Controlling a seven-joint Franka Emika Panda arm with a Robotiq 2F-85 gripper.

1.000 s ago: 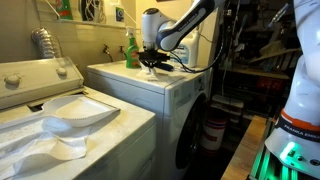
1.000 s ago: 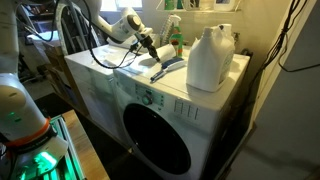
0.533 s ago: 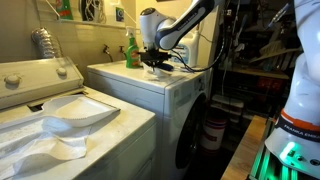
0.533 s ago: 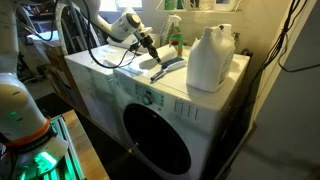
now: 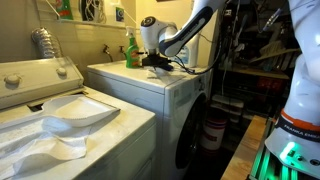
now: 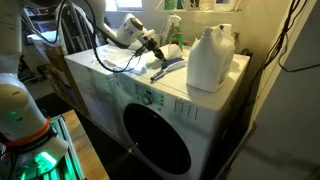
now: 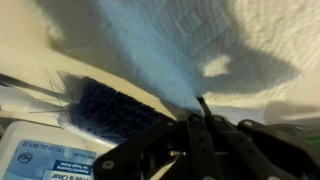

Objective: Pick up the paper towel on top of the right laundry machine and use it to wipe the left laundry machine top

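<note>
Nearest, in the wrist view, the gripper enters from 6 o'clock. Its dark fingers are drawn tight together on a pinched ridge of the paper towel, a white, dimple-embossed sheet fanning out toward 12 o'clock. A dark blue bristly brush lies at 9 o'clock of the fingertips. Both are over the flat top of the right laundry machine, a white box with a round dark door. The glossy off-white left laundry machine top sits apart.
</note>
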